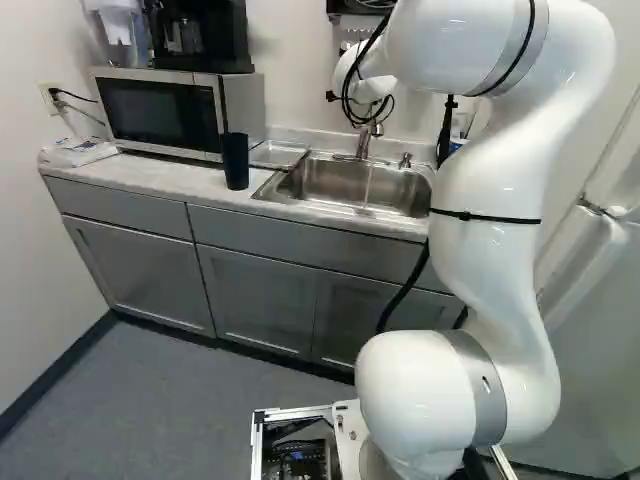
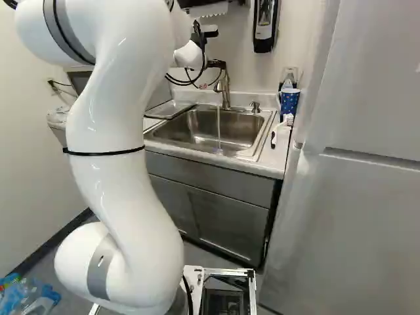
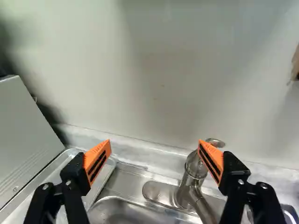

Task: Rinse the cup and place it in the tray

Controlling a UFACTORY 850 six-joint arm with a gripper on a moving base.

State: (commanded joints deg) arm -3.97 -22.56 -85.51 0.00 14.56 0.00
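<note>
High in the right base view my gripper (image 2: 216, 48), partly hidden by the wrist, is raised near the faucet. In the wrist view the gripper (image 3: 154, 148) stands wide open, nothing between its orange pads. A dark tall cup (image 1: 235, 161) stands upright on the counter beside the sink, under the microwave's corner. Another cup, blue with light dots (image 2: 289, 102), is at the counter's far right. The shallow metal tray (image 2: 169, 109) lies left of the sink (image 1: 400, 190); one finger overlaps the tray (image 3: 105, 176) in the wrist view. Water runs from the faucet (image 2: 226, 88) into the basin.
A microwave (image 1: 165, 110) sits at the counter's left, with a coffee machine (image 1: 200, 35) on top. The wall (image 3: 163, 84) rises close ahead of the gripper. A brush (image 2: 287, 120) lies right of the sink, beside a tall fridge (image 2: 354, 197). A dispenser (image 2: 265, 25) hangs above.
</note>
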